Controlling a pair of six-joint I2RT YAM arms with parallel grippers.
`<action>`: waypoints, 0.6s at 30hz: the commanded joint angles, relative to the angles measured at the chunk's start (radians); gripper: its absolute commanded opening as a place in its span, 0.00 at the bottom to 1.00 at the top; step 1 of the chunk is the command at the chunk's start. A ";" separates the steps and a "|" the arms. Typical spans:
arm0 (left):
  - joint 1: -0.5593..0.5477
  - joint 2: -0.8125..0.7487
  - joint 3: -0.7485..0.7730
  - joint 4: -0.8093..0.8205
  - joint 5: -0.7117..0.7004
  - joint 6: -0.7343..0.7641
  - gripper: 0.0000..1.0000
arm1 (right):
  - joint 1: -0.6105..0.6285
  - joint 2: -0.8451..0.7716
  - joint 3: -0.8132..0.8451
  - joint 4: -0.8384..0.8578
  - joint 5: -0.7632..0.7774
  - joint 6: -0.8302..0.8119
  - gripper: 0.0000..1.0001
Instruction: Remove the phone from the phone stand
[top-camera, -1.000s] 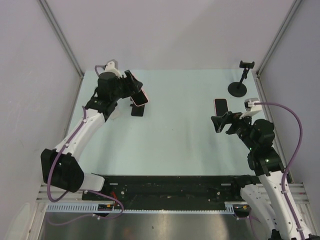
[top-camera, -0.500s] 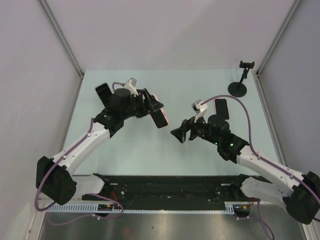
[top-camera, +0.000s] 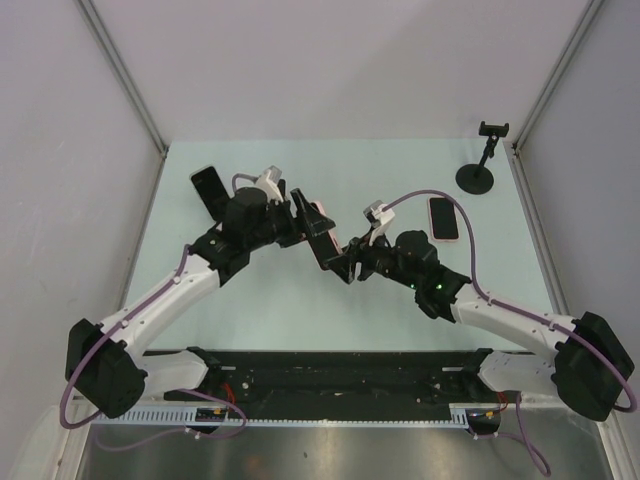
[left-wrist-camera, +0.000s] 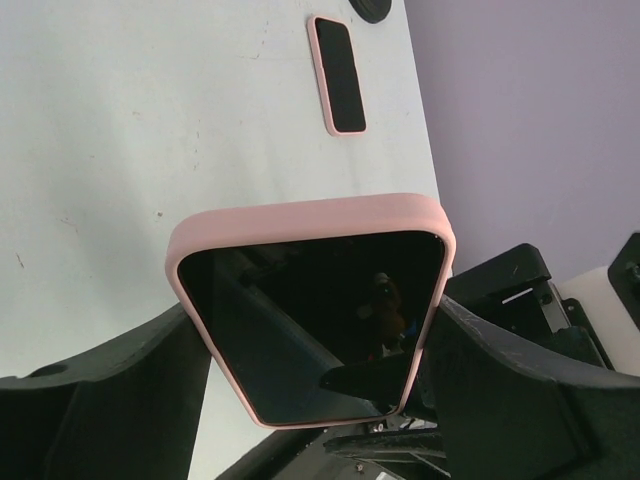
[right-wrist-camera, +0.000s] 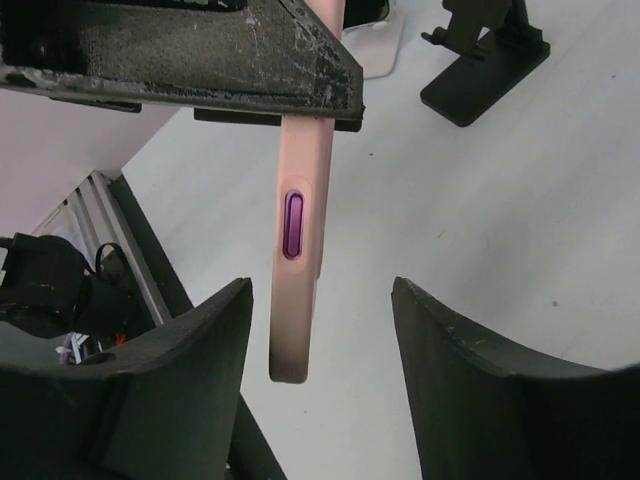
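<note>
Pink-cased phone in the air over the middle of the table, pinched by the left gripper, right gripper spread wide around its lower end without touching, black stand apart on the table, second phone flat further right.

Phone has pink case, black screen; table seems pale mint.
</note>
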 joint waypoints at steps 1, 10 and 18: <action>-0.017 -0.044 0.009 0.079 0.008 -0.035 0.00 | 0.015 0.031 0.005 0.102 -0.015 0.030 0.60; -0.020 -0.075 -0.005 0.084 -0.021 0.003 0.16 | 0.010 0.032 0.005 0.097 0.018 0.063 0.07; -0.015 -0.144 -0.011 0.082 -0.081 0.132 0.81 | -0.071 -0.003 0.005 -0.007 0.040 0.122 0.00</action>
